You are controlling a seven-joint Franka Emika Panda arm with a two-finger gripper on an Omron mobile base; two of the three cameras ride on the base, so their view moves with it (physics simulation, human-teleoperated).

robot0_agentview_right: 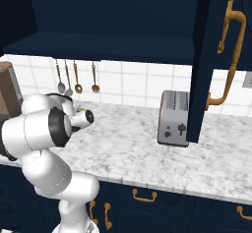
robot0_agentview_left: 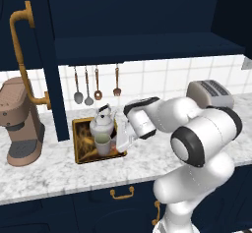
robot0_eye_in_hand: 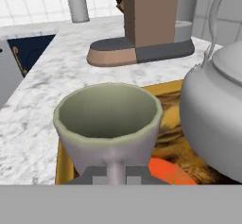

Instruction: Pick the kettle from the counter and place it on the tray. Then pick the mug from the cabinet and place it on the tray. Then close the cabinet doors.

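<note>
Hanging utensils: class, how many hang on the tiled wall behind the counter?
4, in one row under the cabinet: a spoon leftmost, a second spoon, a small ringed utensil, and a wooden fork rightmost. None seem hidden.

— What is that arm (robot0_agentview_left: 197, 143) looking like from the left base view?
— It is showing glossy white, rounded shells, with dark bands ringing the joints.
— And the big joint (robot0_agentview_left: 181, 151) facing the camera?
— It is wearing a black ring around a white, domed cap.
— Anything from the right base view?
— The same white links are bulging like stacked bulbs, and a smaller dark-ringed cap (robot0_agentview_right: 88, 118) is poking out sideways
</note>
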